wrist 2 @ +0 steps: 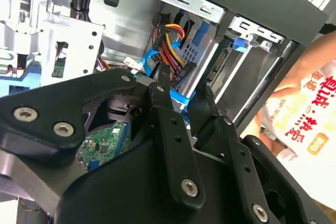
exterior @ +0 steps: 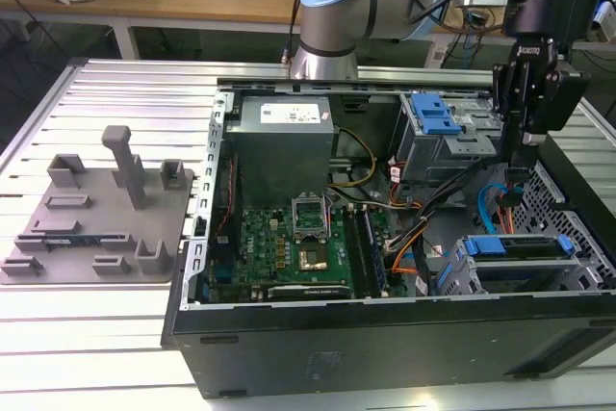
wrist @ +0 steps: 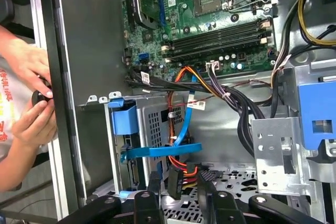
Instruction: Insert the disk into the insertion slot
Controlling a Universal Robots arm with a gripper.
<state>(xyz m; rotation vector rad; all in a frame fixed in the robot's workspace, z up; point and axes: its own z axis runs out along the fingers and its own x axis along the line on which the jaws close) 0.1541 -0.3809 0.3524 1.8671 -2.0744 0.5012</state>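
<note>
The small grey perforated drive cage (exterior: 539,278) stands in the open computer case at the exterior view's lower right. The disk's blue carrier (exterior: 515,244) lies along the cage's top edge, in the insertion slot. In the first wrist view the cage (wrist: 155,121) carries a blue tab (wrist: 124,119), and a blue cable loops past it. My gripper (exterior: 521,172) hangs above the cage, inside the case. Its fingers (wrist: 155,190) stand apart with nothing held; a wire bundle's black connector (wrist: 176,181) lies beyond the gap. In the second wrist view the gripper (wrist 2: 182,95) points at the same cables.
A larger grey bay with a blue ribbed top piece (exterior: 433,117) stands behind the gripper. The motherboard (exterior: 298,238) and power supply (exterior: 284,132) lie toward the exterior view's left. A grey fixture plate (exterior: 96,218) rests outside the case. A person's hands (wrist: 29,103) are beside the case wall.
</note>
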